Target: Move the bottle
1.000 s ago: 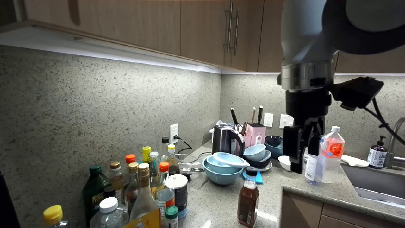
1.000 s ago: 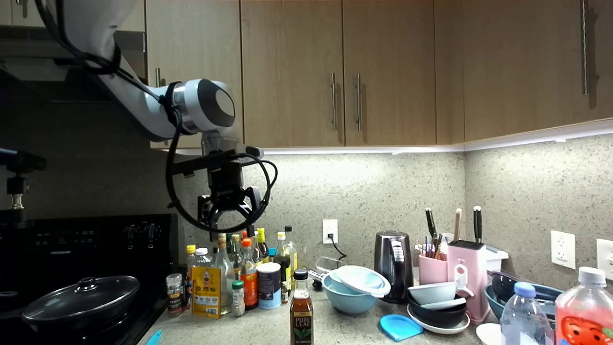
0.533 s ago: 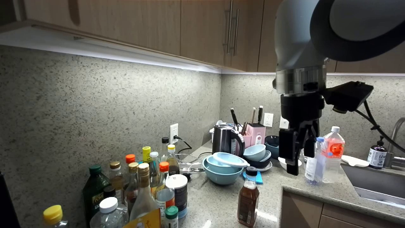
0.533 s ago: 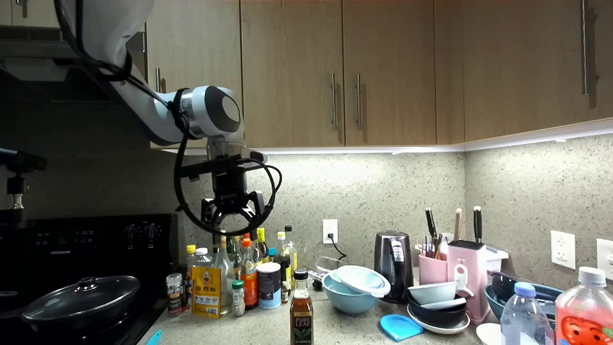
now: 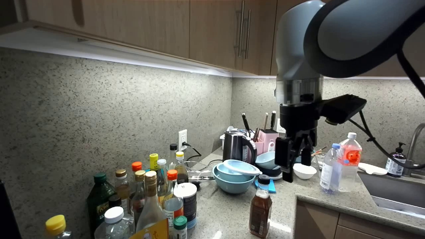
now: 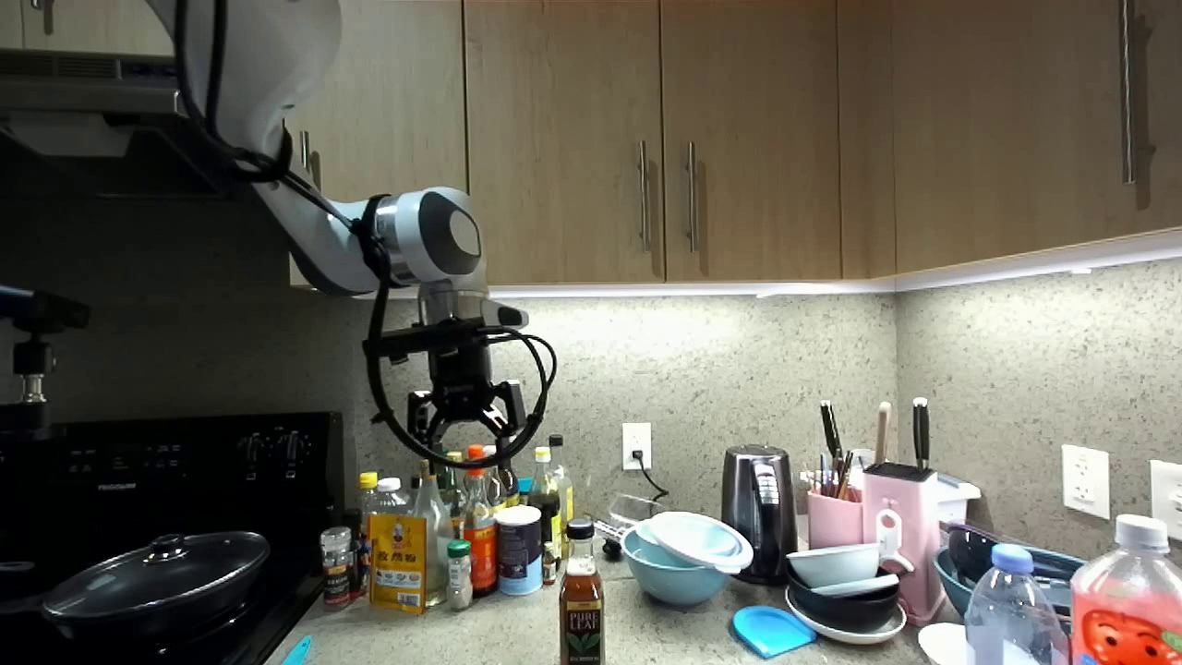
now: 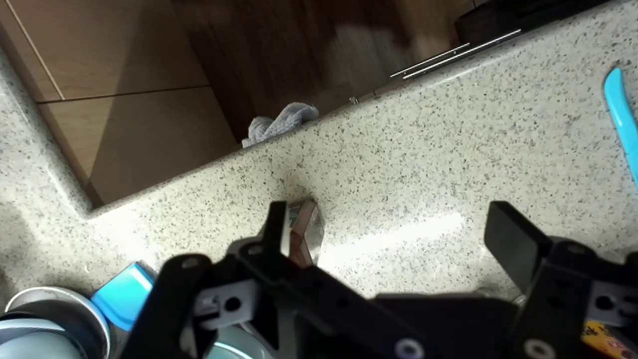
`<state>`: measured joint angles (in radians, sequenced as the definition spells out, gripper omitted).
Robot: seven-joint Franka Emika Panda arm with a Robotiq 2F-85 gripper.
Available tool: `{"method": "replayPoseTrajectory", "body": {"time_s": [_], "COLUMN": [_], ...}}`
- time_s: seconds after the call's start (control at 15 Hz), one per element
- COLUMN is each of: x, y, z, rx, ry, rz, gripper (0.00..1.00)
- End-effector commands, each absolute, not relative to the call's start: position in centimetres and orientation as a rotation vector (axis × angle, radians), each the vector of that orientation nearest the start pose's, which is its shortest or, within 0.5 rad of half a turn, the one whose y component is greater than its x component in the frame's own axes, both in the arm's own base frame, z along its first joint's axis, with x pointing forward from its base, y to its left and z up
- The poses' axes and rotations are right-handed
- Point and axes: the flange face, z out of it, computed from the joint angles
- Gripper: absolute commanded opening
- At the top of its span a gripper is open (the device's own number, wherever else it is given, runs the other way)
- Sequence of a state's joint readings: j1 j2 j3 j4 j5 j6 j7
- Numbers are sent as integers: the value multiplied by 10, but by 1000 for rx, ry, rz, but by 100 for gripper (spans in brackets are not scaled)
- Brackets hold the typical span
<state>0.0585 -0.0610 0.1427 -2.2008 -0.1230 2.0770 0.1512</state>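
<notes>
A brown tea bottle with a black cap and a PURE LEAF label stands upright on the counter in both exterior views [image 5: 260,212] [image 6: 582,605]. In the wrist view the tea bottle [image 7: 297,242] shows partly behind the left finger. A very small dark bottle [image 6: 550,563] stands beside a canister; its cap colour is too small to tell. No slim brown bottle with a clear red cap shows. My gripper [image 5: 296,170] is open and empty, high above the counter and apart from the tea bottle. It also shows open in an exterior view [image 6: 468,453] and the wrist view [image 7: 389,219].
Several taller bottles and a canister [image 6: 520,550] crowd the wall side. Stacked blue bowls [image 5: 232,182], a kettle [image 6: 759,517] and a blue pad [image 6: 774,631] stand near the tea bottle. A stove with a lidded pan [image 6: 166,573] is at one end. The counter edge [image 7: 239,159] runs close by.
The arm and open gripper have moved leftward and slightly down in an exterior view, and rightward and slightly down in an exterior view, nearer the tea bottle. The bottles have not moved.
</notes>
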Motion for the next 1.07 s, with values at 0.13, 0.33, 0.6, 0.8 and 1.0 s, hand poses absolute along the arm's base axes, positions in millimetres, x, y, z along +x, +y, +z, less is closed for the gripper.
{"method": "replayPoseTrajectory", "body": {"time_s": [0.13, 0.33, 0.6, 0.8, 1.0], "x": [555, 577, 582, 592, 596], "y": [94, 86, 80, 75, 76], "z": [375, 355, 346, 338, 336], "rx": [-3227, -3216, -3222, -3221, -3226], "ry": [-229, -251, -234, -229, -226], "rz": [83, 106, 144, 153, 144], "gripper": [100, 100, 100, 100, 100]}}
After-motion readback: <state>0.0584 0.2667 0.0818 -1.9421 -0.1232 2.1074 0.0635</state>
